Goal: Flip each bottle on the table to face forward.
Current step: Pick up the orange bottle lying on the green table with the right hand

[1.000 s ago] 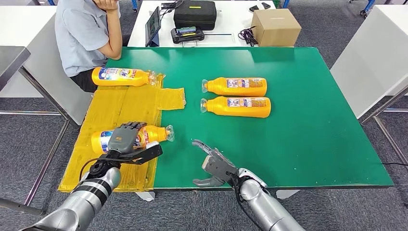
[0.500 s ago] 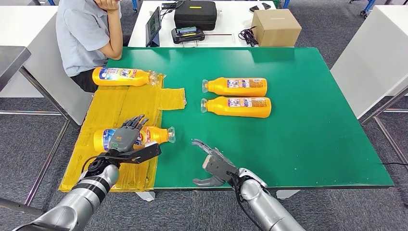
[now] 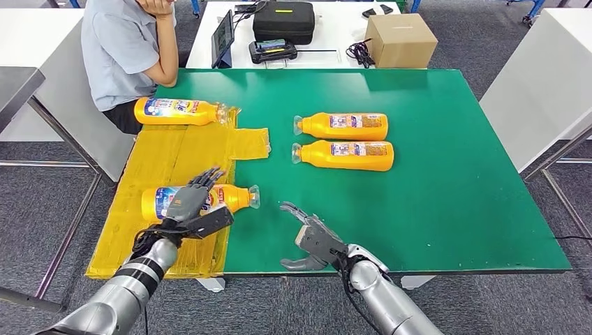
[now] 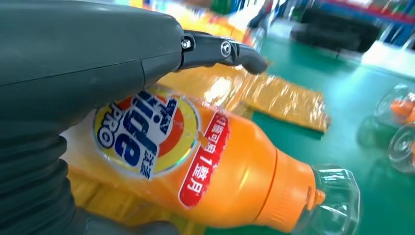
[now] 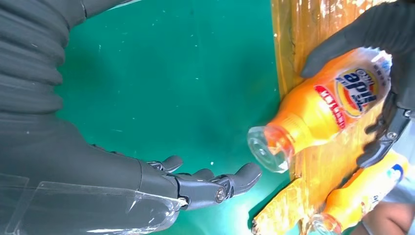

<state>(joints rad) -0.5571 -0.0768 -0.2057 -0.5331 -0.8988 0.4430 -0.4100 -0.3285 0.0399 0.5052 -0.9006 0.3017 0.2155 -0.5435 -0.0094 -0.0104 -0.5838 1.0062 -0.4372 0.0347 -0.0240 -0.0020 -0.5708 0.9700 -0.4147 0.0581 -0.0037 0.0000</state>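
Four bottles lie on their sides; the near bottle [image 3: 199, 200] sits on the yellow sheet [image 3: 174, 160] directly under the left hand [image 3: 190, 202], front label up. That hand's fingers are spread and raised over the body, holding nothing. The right hand [image 3: 312, 241] rests slack, fingers apart, beside the clear cap [image 3: 253, 196]. With no grip on it, the round bottle could roll on and turn its label away, or slide on the slick sheet. Compared with a second ago, the fingers have lifted and fanned out, and the bottle has shifted slightly toward the right hand.
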